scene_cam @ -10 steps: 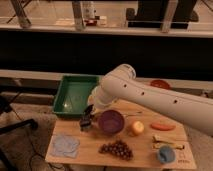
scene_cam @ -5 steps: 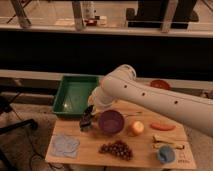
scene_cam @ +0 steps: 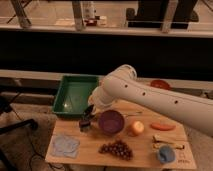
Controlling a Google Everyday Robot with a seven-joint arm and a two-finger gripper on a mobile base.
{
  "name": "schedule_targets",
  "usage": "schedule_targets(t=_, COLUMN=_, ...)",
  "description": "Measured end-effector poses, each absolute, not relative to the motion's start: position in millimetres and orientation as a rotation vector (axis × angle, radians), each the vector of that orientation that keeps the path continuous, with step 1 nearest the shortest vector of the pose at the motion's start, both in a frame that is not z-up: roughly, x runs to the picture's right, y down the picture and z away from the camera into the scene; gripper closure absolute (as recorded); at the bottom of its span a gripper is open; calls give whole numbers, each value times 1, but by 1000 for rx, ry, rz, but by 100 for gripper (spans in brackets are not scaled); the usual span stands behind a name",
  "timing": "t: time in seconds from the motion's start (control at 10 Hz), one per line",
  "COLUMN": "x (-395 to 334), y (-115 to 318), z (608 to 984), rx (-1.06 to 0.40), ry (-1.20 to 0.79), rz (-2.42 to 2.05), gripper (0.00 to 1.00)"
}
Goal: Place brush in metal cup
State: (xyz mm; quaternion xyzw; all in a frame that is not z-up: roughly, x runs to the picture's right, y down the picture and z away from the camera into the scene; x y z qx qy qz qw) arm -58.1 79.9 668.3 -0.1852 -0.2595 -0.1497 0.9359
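Note:
The metal cup [scene_cam: 85, 125] stands on the wooden table [scene_cam: 85, 152], just left of the purple bowl [scene_cam: 111, 121]. My gripper [scene_cam: 88, 115] hangs at the end of the white arm [scene_cam: 150, 97], directly above the cup and well clear of it. A slim dark shape [scene_cam: 89, 109] slants at the gripper over the cup; it looks like the brush, though I cannot tell it from the gripper's own parts. The cup's inside is hidden by the gripper.
A green tray [scene_cam: 75, 94] lies behind the cup. On the table are a blue cloth [scene_cam: 65, 145], dark grapes [scene_cam: 116, 148], an orange fruit [scene_cam: 136, 128], a carrot [scene_cam: 163, 126], tan pieces [scene_cam: 167, 143] and a blue object [scene_cam: 165, 155]. A red bowl [scene_cam: 160, 84] sits at the back right.
Almost nothing differs; the gripper stays over the metal cup and the arm holds the same pose.

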Motion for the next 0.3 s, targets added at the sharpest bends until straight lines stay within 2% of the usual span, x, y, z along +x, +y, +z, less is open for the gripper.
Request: schedule_targets(t=0.3, x=-58, y=86, z=673, rx=-396, ry=-527, rz=-304, gripper=98)
